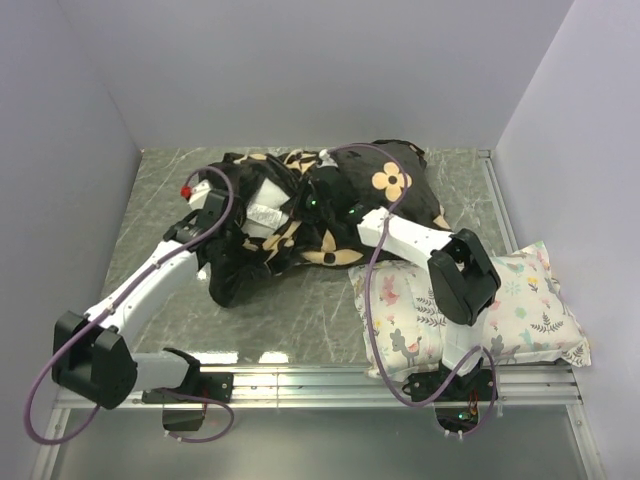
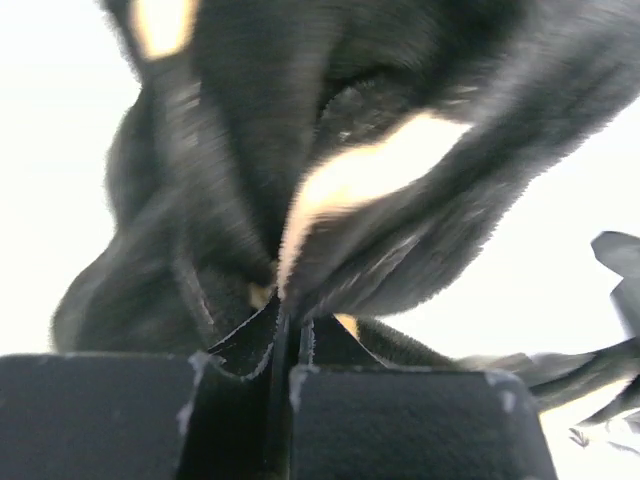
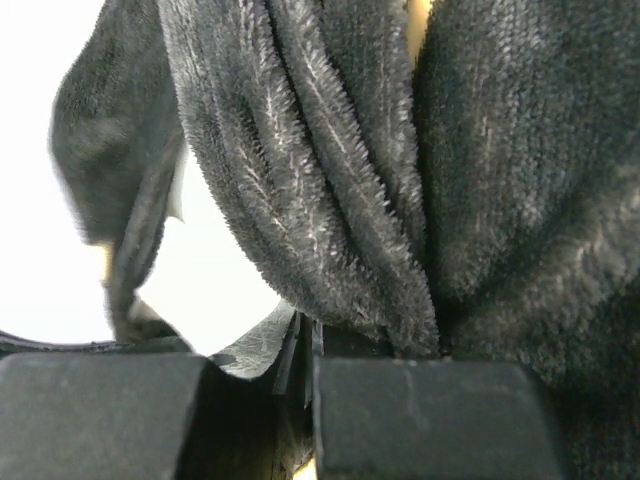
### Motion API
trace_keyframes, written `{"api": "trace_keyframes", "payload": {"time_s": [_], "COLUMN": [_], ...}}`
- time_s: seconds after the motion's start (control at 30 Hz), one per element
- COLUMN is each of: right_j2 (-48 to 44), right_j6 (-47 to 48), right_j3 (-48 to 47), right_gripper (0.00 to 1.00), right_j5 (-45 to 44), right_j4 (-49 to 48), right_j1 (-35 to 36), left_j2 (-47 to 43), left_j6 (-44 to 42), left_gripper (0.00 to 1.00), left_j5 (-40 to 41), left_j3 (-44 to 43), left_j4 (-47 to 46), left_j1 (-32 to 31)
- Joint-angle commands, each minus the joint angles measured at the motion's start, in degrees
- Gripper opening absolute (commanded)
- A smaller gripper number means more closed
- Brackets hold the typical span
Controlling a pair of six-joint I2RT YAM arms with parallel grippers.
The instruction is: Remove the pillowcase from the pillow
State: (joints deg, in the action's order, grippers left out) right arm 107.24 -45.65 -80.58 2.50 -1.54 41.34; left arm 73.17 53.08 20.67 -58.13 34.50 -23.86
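Observation:
The black plush pillowcase (image 1: 400, 195) with tan flower motifs lies bunched at the back middle of the table. The pillow is partly hidden under it. My left gripper (image 1: 288, 208) reaches into the left of the heap. In the left wrist view, my left gripper (image 2: 285, 325) is shut on a fold of the pillowcase (image 2: 400, 200). My right gripper (image 1: 338, 210) comes in from the right, close to the left one. In the right wrist view, my right gripper (image 3: 310, 345) is shut on a thick pleat of the pillowcase (image 3: 330, 180).
A smaller white pillow with a pastel floral print (image 1: 520, 300) lies at the front right, under my right arm's elbow (image 1: 465, 275). Grey walls close in the marbled table (image 1: 160, 200) on the left, back and right. A metal rail (image 1: 320, 378) runs along the near edge.

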Motion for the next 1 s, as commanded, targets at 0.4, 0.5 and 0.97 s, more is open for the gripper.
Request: {"api": "trace_keyframes", "payload": {"time_s": [0.4, 0.5, 0.97], "right_j2": [-5.55, -6.52, -7.57], "right_j6": [-1.37, -1.2, 17.77], "right_j3": [-8.11, -7.4, -6.61], "right_gripper": [0.0, 0.0, 0.0], "right_j5": [-6.55, -5.58, -7.34], "right_j4": [8.48, 8.13, 12.44], "right_j1": [-14.36, -15.15, -3.03], "left_j2": [-3.65, 0.3, 7.43], "left_j6": [1.41, 3.34, 4.4], "left_gripper": [0.0, 0.0, 0.01], "left_j5": [-11.51, -14.68, -16.01], "left_j3": [18.63, 23.32, 25.17], "left_j4": [-4.08, -9.79, -18.33], "left_j1": [18.65, 19.37, 16.39]}}
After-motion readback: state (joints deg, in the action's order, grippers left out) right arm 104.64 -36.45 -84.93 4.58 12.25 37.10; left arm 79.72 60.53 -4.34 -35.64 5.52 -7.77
